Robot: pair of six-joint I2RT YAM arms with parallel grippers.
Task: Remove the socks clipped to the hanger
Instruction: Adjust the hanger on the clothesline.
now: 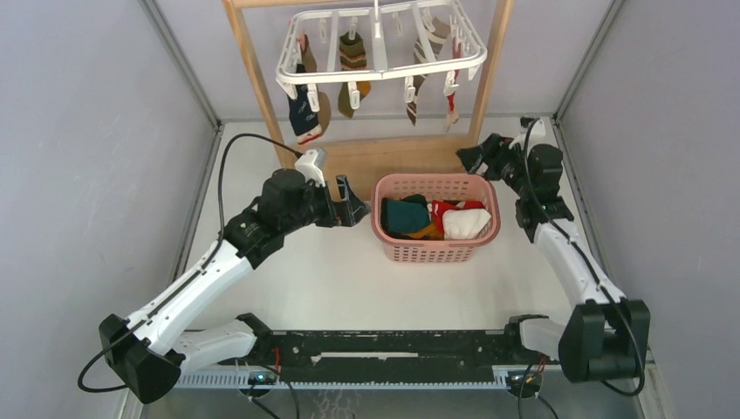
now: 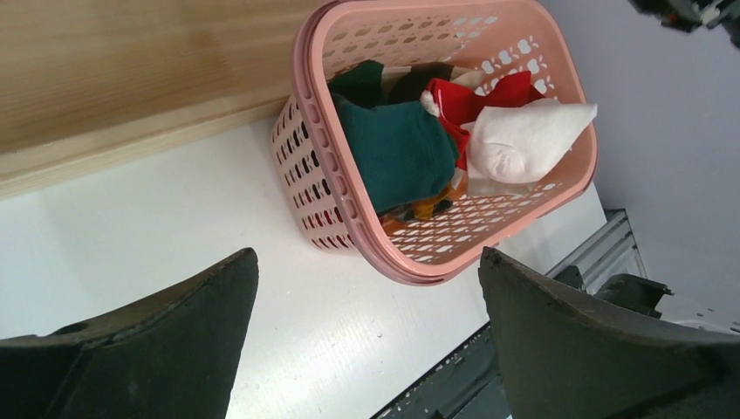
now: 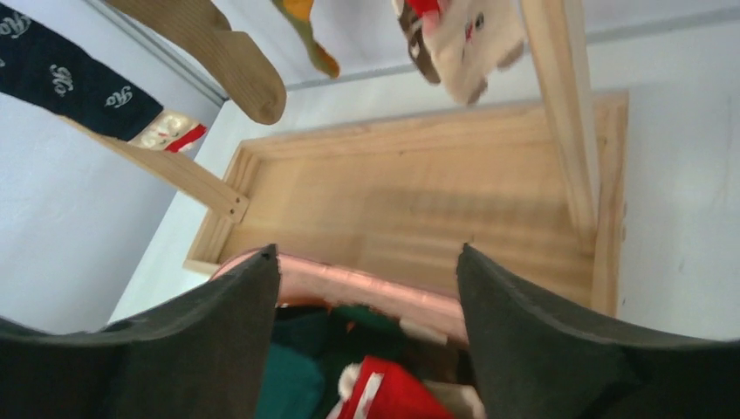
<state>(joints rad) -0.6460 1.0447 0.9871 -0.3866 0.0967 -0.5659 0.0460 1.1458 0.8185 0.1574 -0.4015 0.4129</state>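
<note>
The white hanger hangs from a wooden stand at the back. Several socks stay clipped to it: a navy sock, a tan sock, a brown-and-green striped sock and a white and red sock. My left gripper is open and empty, well above the table just left of the pink basket. My right gripper is open with nothing between its fingers, over the basket's far right corner. In the right wrist view the basket rim shows beneath that gripper.
The basket holds loose socks: teal, red and white. The stand's wooden base lies behind it, with upright posts at either side. Grey walls enclose the table.
</note>
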